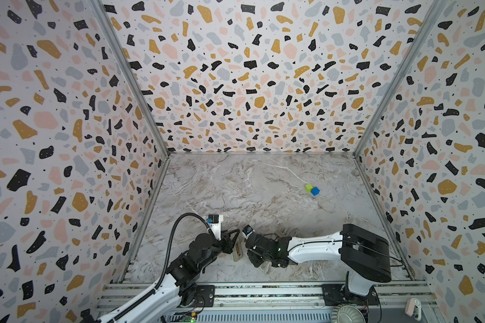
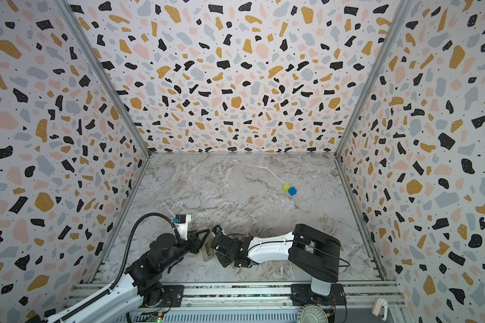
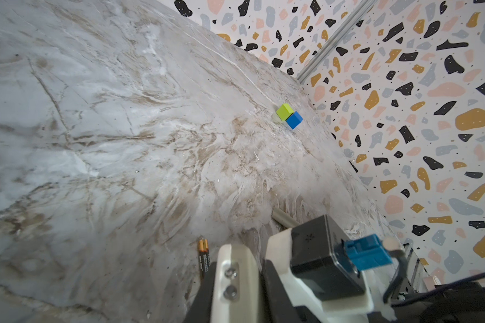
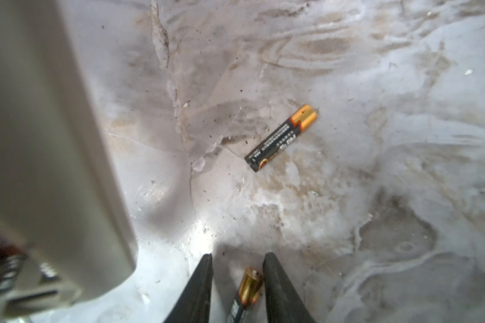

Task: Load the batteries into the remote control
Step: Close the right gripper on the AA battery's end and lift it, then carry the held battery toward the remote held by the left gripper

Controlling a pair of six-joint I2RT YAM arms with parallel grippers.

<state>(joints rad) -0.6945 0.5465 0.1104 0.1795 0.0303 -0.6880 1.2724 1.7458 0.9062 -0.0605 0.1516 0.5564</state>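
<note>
On the left, the left gripper (image 1: pixel 232 241) is closed on the remote control (image 1: pixel 237 253), and no gap shows between its black fingers and the pale body. The remote sits at the near middle of the marble table (image 1: pixel 235 190), low over the surface; I cannot tell if it touches. In both top views its long axis runs from the far side toward the near edge, a little tilted, and the upper face carries a small dark and yellowish patch. In the right wrist view the remote (image 4: pixel 39 139) is a broad, smooth, cream-white body with a rounded corner and dark recesses at one end. Just to the right, the right gripper (image 4: pixel 237 257) stands with its jaws apart over the table. One battery (image 4: pixel 251 285) lies between the two fingers, its long axis almost along them and its copper end with the small nub pointing forward, away from the wrist. It is close to one finger, but a clear gap remains at the other, so it is not clamped. The other battery (image 4: pixel 281 138) lies flat on the table further ahead, oblique to the fingers, black with white print, its orange-copper end pointing away. Far to the right, well apart, a green cube (image 1: pixel 308 187) and a blue cube (image 1: pixel 315 191) touch each other.
</note>
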